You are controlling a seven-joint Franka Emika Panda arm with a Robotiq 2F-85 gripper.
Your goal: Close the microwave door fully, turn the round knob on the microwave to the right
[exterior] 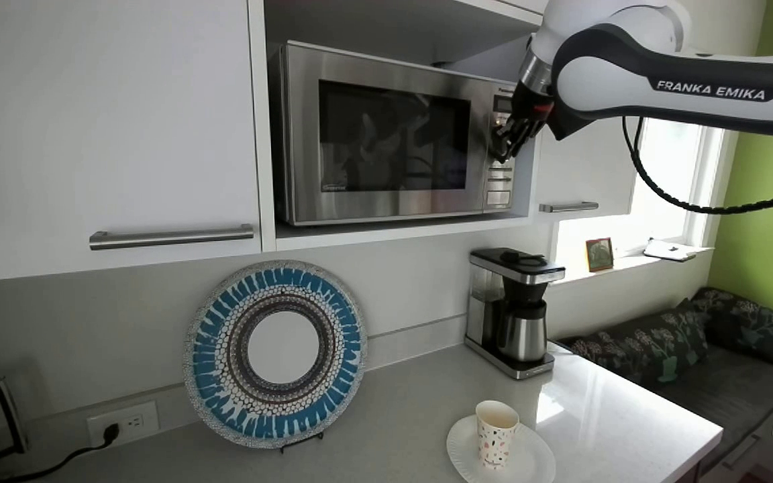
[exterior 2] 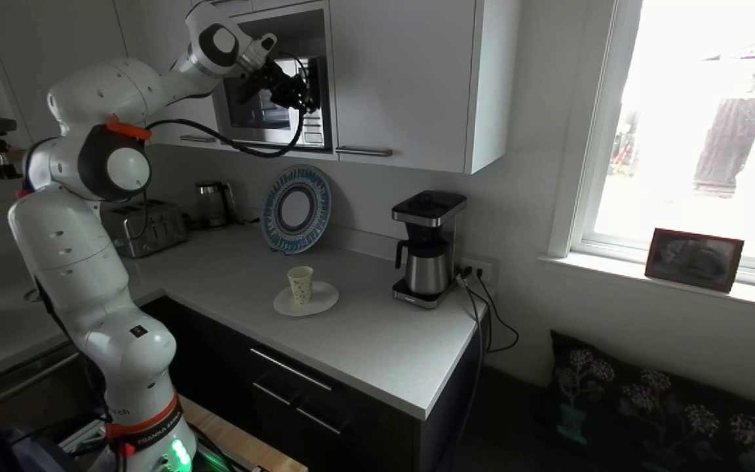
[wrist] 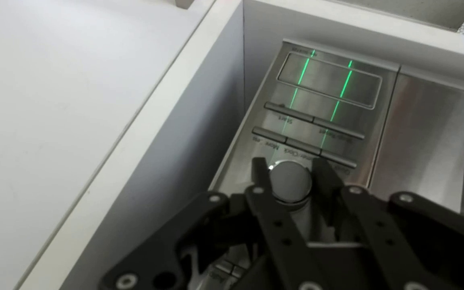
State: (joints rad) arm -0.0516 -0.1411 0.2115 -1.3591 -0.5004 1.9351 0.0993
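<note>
The steel microwave (exterior: 386, 137) sits in a cabinet niche, its dark-windowed door (exterior: 302, 154) flush against the front in an exterior view. At its side runs the narrow control strip (wrist: 328, 114), where the wrist view shows the round knob (wrist: 291, 185), a grey-faced dial. My gripper (wrist: 289, 171) is shut on this knob, one finger (wrist: 262, 173) at its left side and the opposite finger (wrist: 324, 173) at its right. Part of the knob's lower side and the panel beneath are hidden by the fingers. In both exterior views the arm reaches up to the control strip.
The white niche wall (wrist: 212, 133) stands close beside the control strip. Below, the counter (exterior: 420, 402) bears a patterned round plate (exterior: 209, 349), a coffee maker (exterior: 522, 335) and a paper cup (exterior: 496, 436) on a white plate (exterior: 541, 463). A black cable (exterior 2: 220, 134) hangs along the arm.
</note>
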